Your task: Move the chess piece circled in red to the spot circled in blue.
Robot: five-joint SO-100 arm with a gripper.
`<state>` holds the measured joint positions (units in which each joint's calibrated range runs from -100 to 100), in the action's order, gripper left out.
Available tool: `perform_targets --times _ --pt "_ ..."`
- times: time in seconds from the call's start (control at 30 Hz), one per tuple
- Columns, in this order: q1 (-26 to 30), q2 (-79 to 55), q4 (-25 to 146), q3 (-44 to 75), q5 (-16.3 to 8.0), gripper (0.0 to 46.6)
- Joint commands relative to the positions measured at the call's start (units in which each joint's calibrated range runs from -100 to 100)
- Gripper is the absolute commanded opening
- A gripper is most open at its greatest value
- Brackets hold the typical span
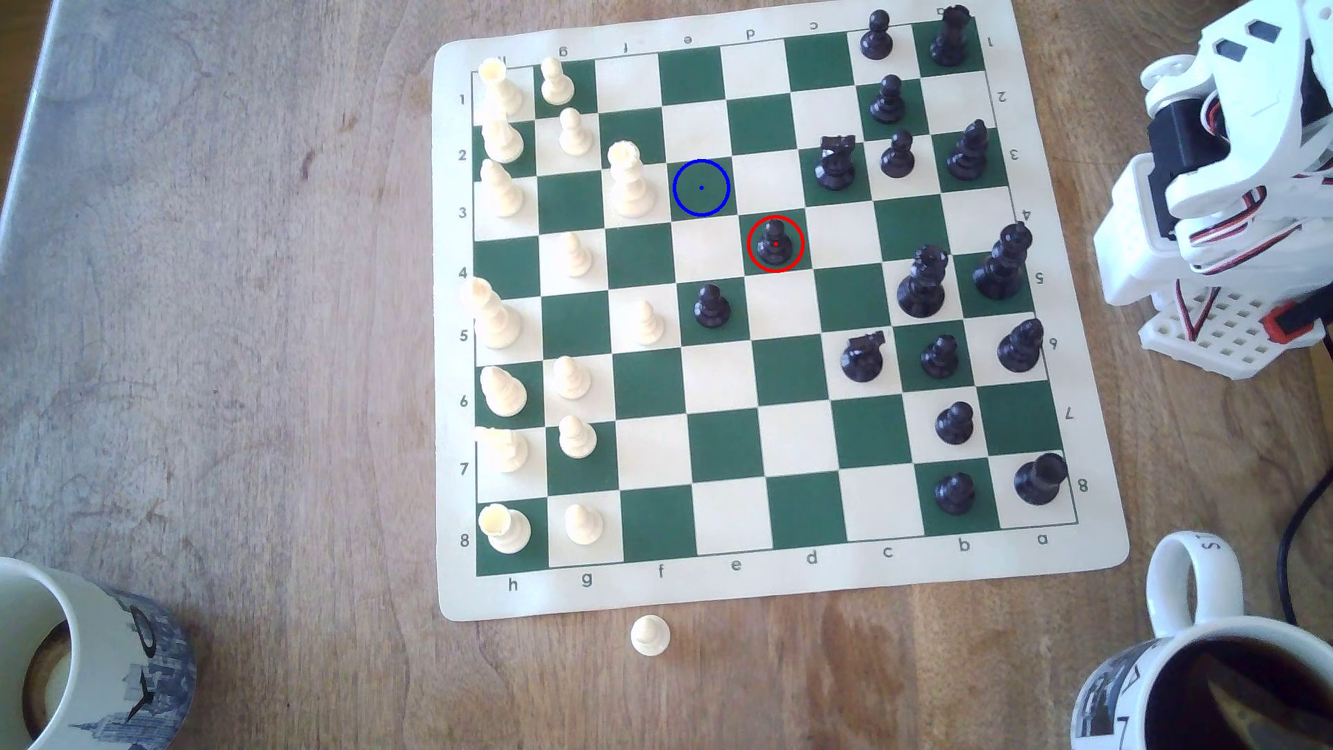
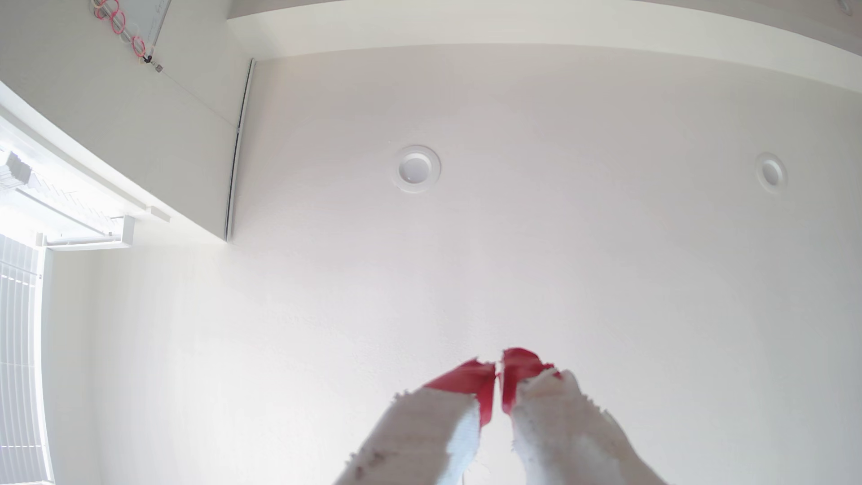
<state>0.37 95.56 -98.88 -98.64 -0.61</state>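
Black pawn [image 1: 775,241] stands upright inside its red ring on a green square near the middle of the chessboard [image 1: 782,580].

The blue-ringed spot [image 1: 701,187], an unoccupied green square, lies diagonally next to it, toward the exterior view's left and upper edge, beside a tall cream piece [image 1: 627,180]. Another black pawn [image 1: 711,305] sits one diagonal step toward the lower left. The folded white arm [image 1: 1219,187] rests off the board at the exterior view's right, well apart from the pawn. In the wrist view the gripper [image 2: 498,373] points at a white ceiling [image 2: 559,256] with two recessed lights, its red-tipped fingers [image 2: 471,377] nearly together, a thin slit between them, holding nothing.
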Motion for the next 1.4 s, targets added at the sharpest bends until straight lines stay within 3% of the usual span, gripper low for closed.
perform_targets --times 0.0,0.33,0.73,0.97,1.03,1.1,1.37 --pt "0.5 0.3 2.9 -1.4 0.0 0.2" --pt "-5.8 0.3 34.2 -1.4 0.0 0.2" --pt "-9.3 0.2 78.7 -0.7 -0.4 0.2" --pt "-7.7 0.2 116.3 10.4 -0.5 0.2" --pt "-7.0 -0.7 123.8 14.7 1.8 0.3" --pt "-6.7 -5.1 131.1 20.8 1.1 0.3" --pt "-7.8 -27.4 150.3 43.0 -5.8 4.7"
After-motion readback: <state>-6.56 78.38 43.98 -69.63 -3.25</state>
